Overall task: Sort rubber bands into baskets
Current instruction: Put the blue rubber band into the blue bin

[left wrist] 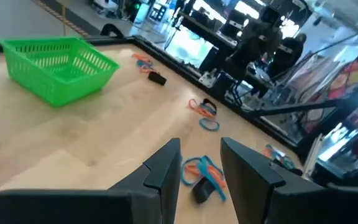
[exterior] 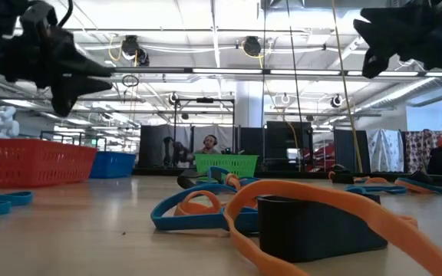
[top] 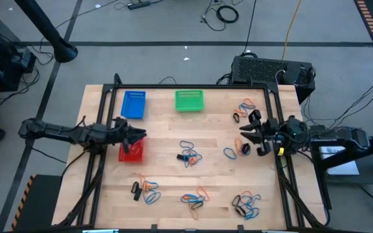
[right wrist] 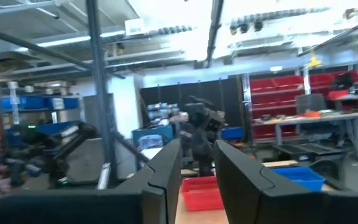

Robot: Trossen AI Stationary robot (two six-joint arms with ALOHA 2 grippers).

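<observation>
Over the red rectangular plastic mesh basket (top: 131, 151), at about nine o'clock on the wooden table (top: 173, 168), the left gripper (top: 138, 134) hovers with its fingers parted and nothing between them. At three o'clock the right gripper (top: 251, 136) hangs above the boards, its fingers likewise parted and empty as its wrist view shows. The blue mesh basket (top: 133, 105) sits at eleven o'clock and the green mesh basket (top: 189, 100) at twelve. Small thin rubber bands in blue, orange and black (top: 188, 154) lie in loose clusters: one at the centre, three along the six o'clock edge, one near two o'clock, a few just beside the right gripper.

The bands overlap, so my guess is a pinch could lift two colours together and drop the wrong one in a basket. Flat bands may also slip from the fingertips, or snag and drag a neighbour. A low pass could nudge the light red basket.
</observation>
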